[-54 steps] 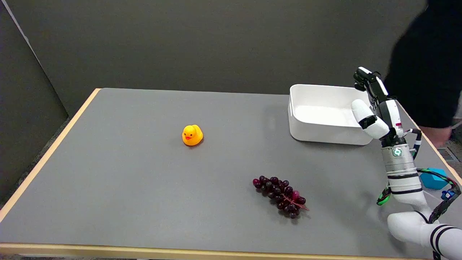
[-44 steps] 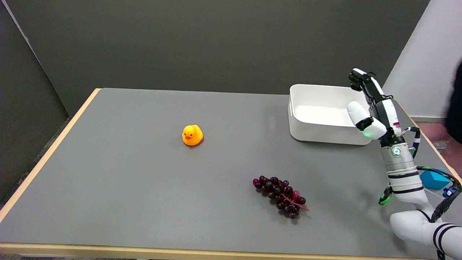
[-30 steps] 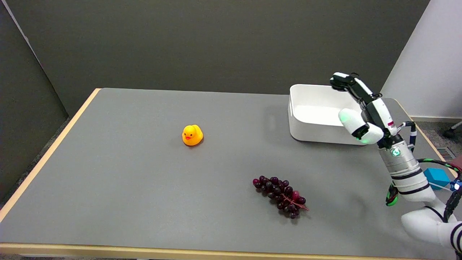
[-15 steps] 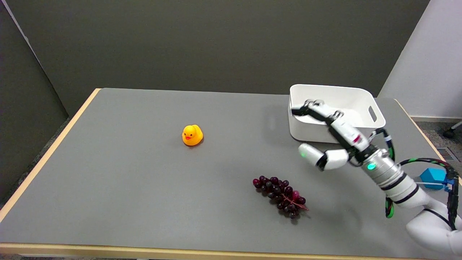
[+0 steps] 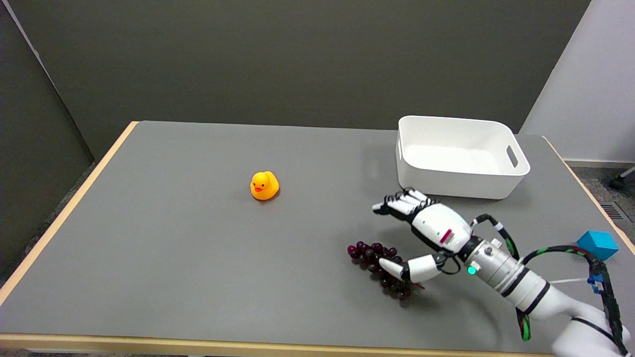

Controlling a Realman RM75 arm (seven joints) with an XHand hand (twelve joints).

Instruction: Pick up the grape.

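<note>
I have the right hand [image 5: 430, 233] over the table [image 5: 149, 258] with its fingers [image 5: 403, 202] spread apart and grasping nothing, thumb reaching forward over the near side of the grape [image 5: 381, 267]. The bunch lies flat at roughly the table's 5 o'clock, its length running from 10 o'clock to 4 o'clock under my thumb. From this angle I can't tell whether the thumb already touches the berries or hangs just above them.

I judge the bunch light and lumpy, probably a plastic replica with smooth, slippery berries on a flexible stem, so it may sag or swing if taken by one end. I'd wrap the fingers around the thick middle, thumb on the near side and fingers on the far side, rather than pinch a single berry.

I can read no brand or writing anywhere; the hand shows only a small red mark, the duck [image 5: 264, 185] and bin [image 5: 459, 184] are plain
</note>
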